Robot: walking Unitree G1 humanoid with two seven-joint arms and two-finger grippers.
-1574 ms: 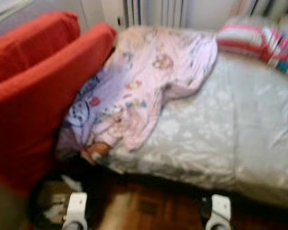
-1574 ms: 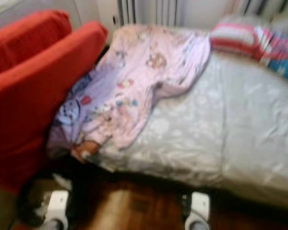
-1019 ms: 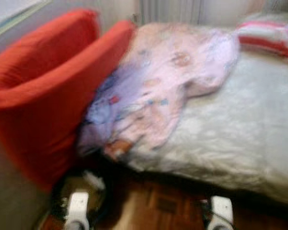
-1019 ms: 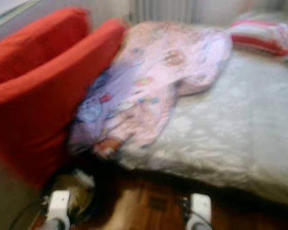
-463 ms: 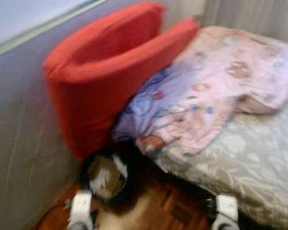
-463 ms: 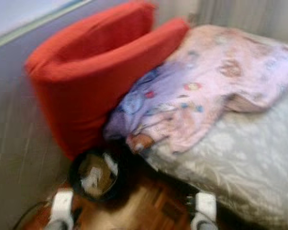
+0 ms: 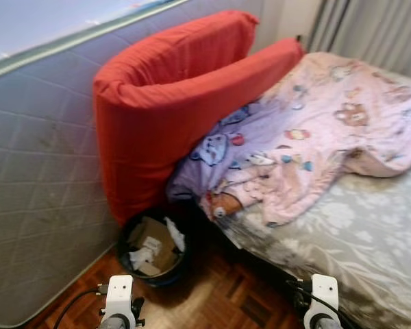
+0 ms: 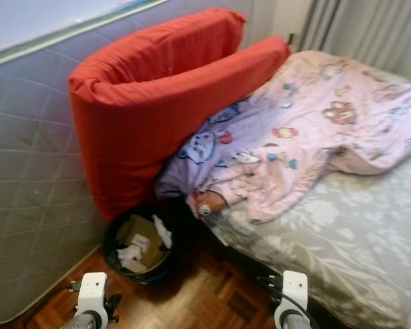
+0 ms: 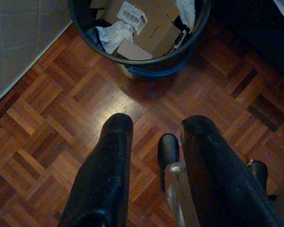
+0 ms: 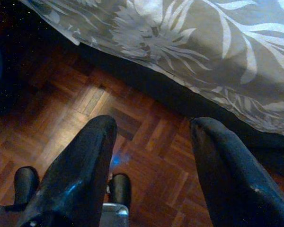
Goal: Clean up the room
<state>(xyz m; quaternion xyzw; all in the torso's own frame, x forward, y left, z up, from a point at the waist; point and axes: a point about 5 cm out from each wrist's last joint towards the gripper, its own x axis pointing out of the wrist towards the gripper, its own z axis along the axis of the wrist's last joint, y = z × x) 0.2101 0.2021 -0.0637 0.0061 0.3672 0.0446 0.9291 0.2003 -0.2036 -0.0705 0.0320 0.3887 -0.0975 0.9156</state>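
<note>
Home bedroom, bed (image 7: pixel 370 233) with cartoon-print quilt (image 7: pixel 315 144), upended mattress (image 7: pixel 34 171), parquet floor (image 9: pixel 47 142)

2 white wrist housings (image 7: pixel 118 293) trailing black cables (image 7: pixel 72 307), each gripper (image 9: pixel 154 137) with 2 long, glossy black fingers (image 9: pixel 112 156)

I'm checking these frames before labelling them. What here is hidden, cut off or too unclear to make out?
- Black round waste bin: paper and cardboard on top hide what lies deeper, head views.
- Pink cartoon-print blanket: cut off by the right edge, left eye view.
- Floor under the grey floral bedspread: in dark shadow, right wrist view.
- Label on the brown cardboard piece: print too small to read, left wrist view.
</note>
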